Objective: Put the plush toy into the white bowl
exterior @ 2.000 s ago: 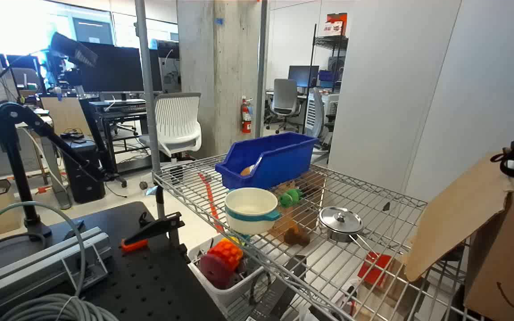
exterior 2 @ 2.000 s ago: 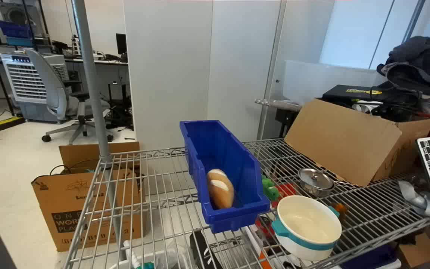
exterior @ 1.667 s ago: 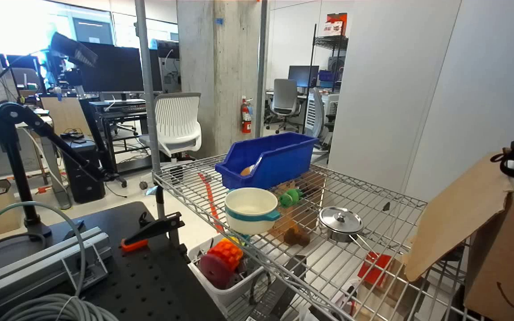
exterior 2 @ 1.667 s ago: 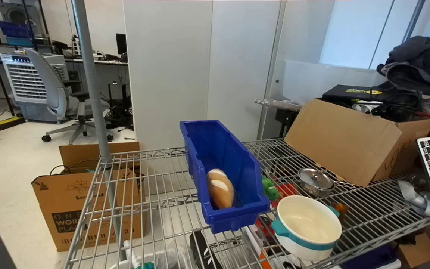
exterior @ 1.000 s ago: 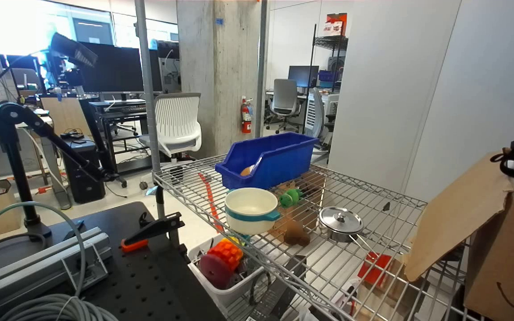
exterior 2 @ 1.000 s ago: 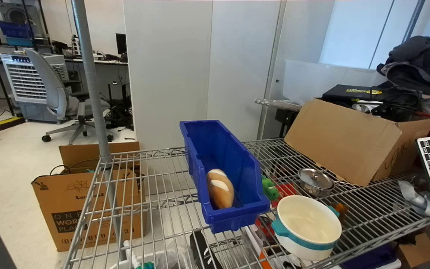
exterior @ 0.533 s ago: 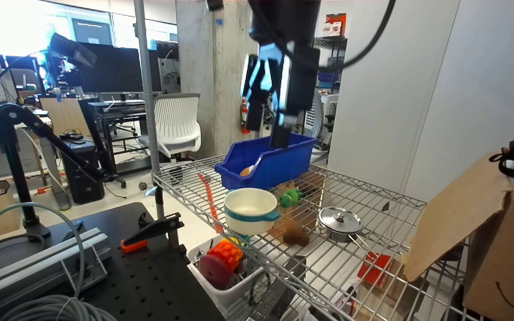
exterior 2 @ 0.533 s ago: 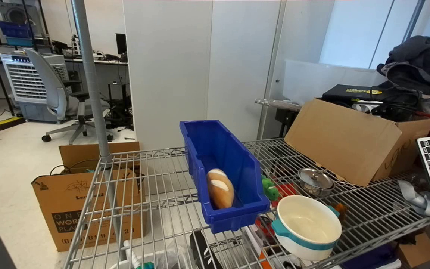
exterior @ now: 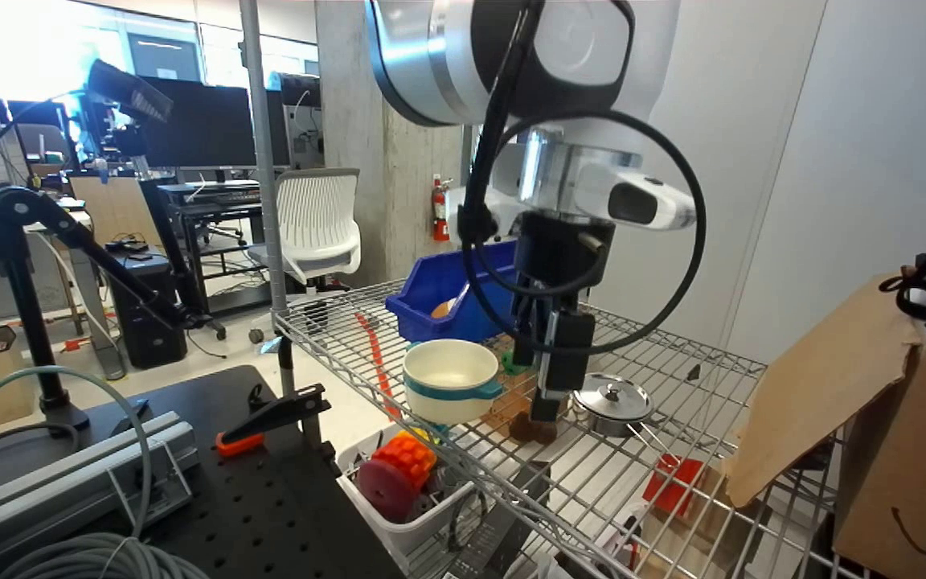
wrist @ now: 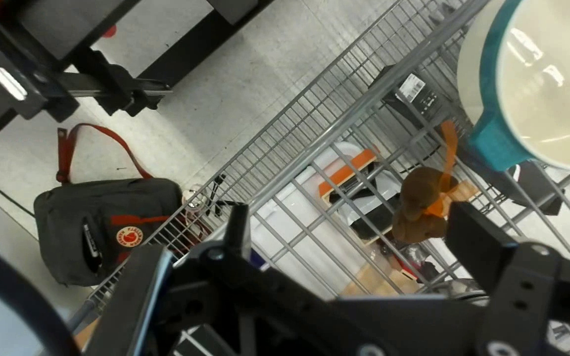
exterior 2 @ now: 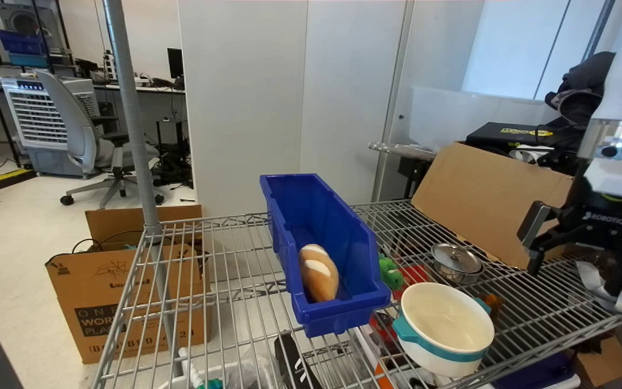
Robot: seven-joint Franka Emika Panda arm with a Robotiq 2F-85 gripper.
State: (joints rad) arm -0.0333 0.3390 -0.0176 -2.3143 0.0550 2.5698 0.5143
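The arm (exterior: 579,44) was smooth and white, with silvery stretches and a rounded black band (exterior: 567,95) framing one pale face. Below came a shiny metal collar (exterior: 555,185), beside it a white case (exterior: 672,207) with a dark oval window (exterior: 632,203). A black cable (exterior: 701,221) made a wide loop. The hand (wrist: 356,230) was mostly black, with jointed bars (wrist: 275,291) and small dark holes (wrist: 527,285), pale letters (exterior 2: 605,218) spelling ROBOTIQ, blocky dark fingers (wrist: 478,240) edged partly in silver, and round silvery screws (wrist: 500,349)
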